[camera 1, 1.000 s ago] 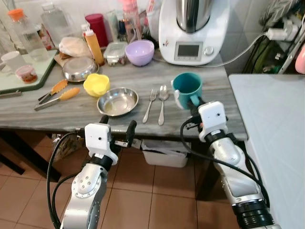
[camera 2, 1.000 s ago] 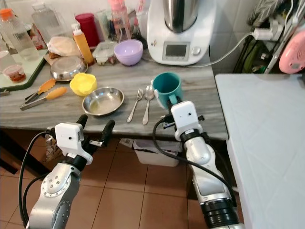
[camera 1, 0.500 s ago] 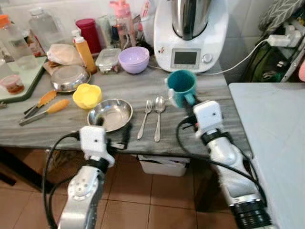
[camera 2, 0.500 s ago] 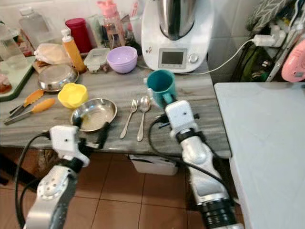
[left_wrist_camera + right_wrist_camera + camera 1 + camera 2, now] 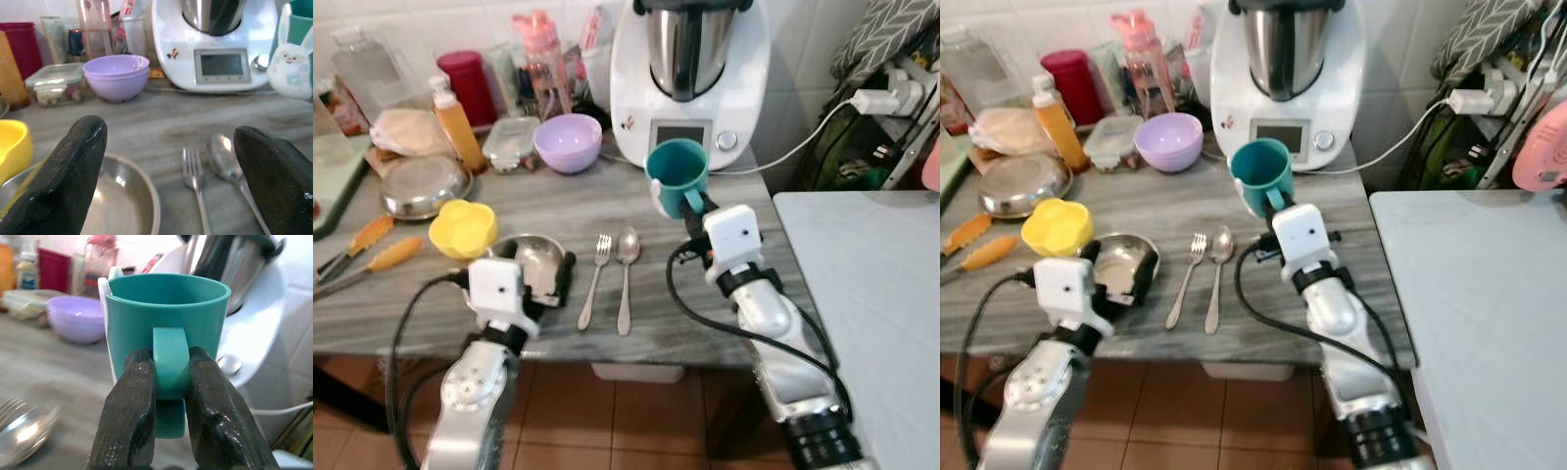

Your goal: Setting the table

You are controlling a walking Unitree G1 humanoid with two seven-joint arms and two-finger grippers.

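since the earlier frame our left gripper (image 5: 166,161) has moved fwd to over the steel bowl (image 5: 533,262), and the teal mug (image 5: 677,176) now sits higher in the picture, nearer the white food processor (image 5: 690,73); the camera also moved fwd, so part of that shift is ours.

right gripper (image 5: 168,396): fingers (image 5: 134,401) clamped tight on the mug's handle, one each side, per the right wrist view. mug is upright, mouth up, handle facing back toward our wrist, just right of center in the upper half of the left eye view. we can't tell if its base touches the grey tabletop (image 5: 705,304).

left gripper: fingers (image 5: 80,156) wide apart. one is over the bowl's near rim, the other by its right edge; contact w/ the bowl can't be told.

fork (image 5: 593,279) and spoon (image 5: 626,274) lie side by side at center frame, long axes running near-to-far, heads toward the far side, between bowl and mug.

around: yellow cup (image 5: 462,227) touching-close at the bowl's left, lilac bowl (image 5: 568,142) upper center-left, orange-handled tongs (image 5: 362,253) at the left edge, a steel plate (image 5: 423,184), an orange sauce bottle (image 5: 450,122), a lidded food box (image 5: 514,142). processor stands directly behind the mug.
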